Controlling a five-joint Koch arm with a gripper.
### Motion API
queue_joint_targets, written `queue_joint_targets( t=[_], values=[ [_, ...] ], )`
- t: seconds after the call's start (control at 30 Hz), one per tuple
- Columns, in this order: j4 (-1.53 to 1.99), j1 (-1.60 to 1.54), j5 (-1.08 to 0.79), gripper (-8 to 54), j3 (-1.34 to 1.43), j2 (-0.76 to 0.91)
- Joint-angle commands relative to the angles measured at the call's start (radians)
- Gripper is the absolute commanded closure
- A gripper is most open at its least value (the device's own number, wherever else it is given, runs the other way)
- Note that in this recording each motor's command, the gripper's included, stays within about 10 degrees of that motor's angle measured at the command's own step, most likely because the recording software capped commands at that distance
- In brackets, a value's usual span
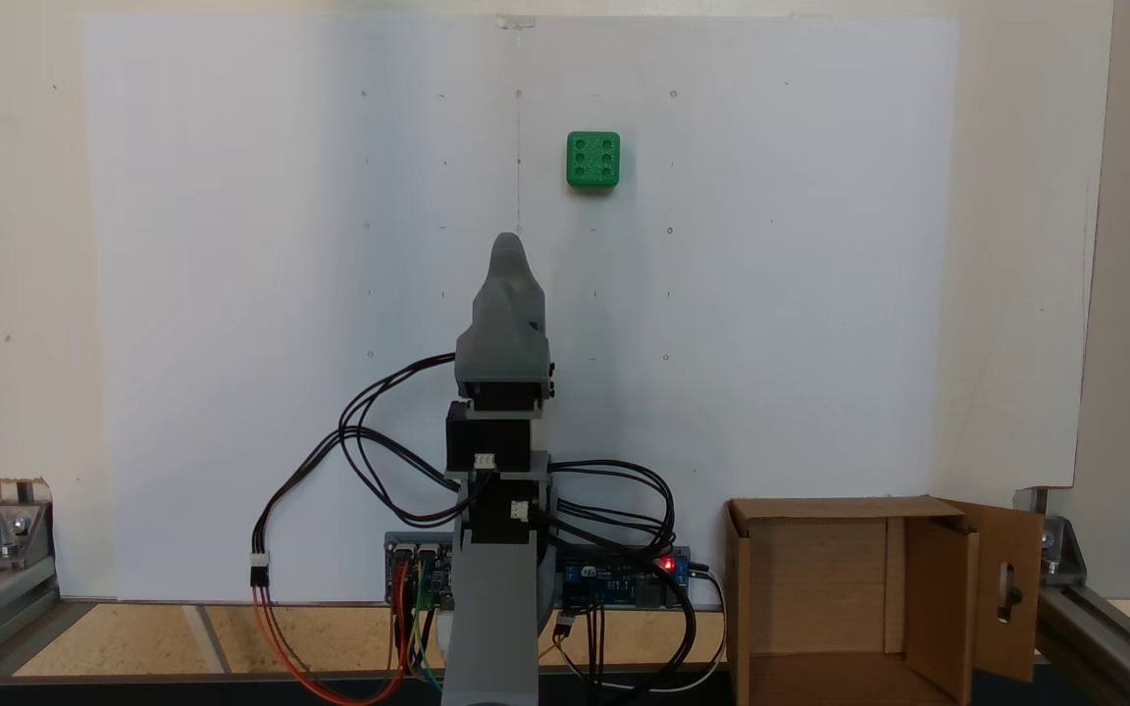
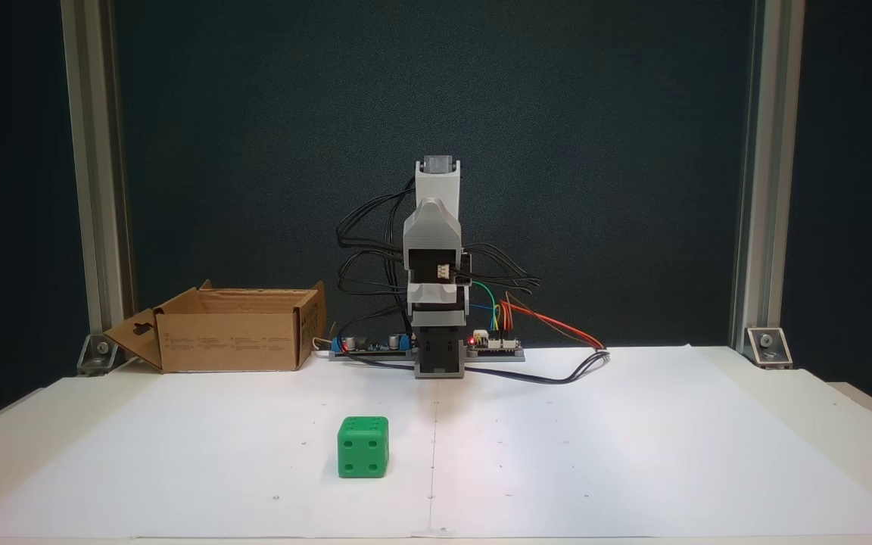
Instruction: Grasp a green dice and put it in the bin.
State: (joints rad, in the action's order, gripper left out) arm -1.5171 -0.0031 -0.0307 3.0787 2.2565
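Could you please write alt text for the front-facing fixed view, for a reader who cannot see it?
A green dice sits alone on white paper, four pips facing the camera. Behind it a folded grey robot arm stands at the table's back edge, and an open cardboard bin sits to its left.

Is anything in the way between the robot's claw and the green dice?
No, nothing visible is. The green dice sits alone on the white paper, out past the gripper, with only bare paper between them. The bin stands off to the side by the arm's base, open at the top.
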Motion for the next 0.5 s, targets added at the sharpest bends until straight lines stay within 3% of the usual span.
queue_joint_targets(
  t=[0.0, 0.47],
  values=[
    [0.058, 0.017, 0.017, 1.8, 0.048, 0.11],
    [0.058, 0.017, 0.017, 1.1, 0.048, 0.112]
  ],
)
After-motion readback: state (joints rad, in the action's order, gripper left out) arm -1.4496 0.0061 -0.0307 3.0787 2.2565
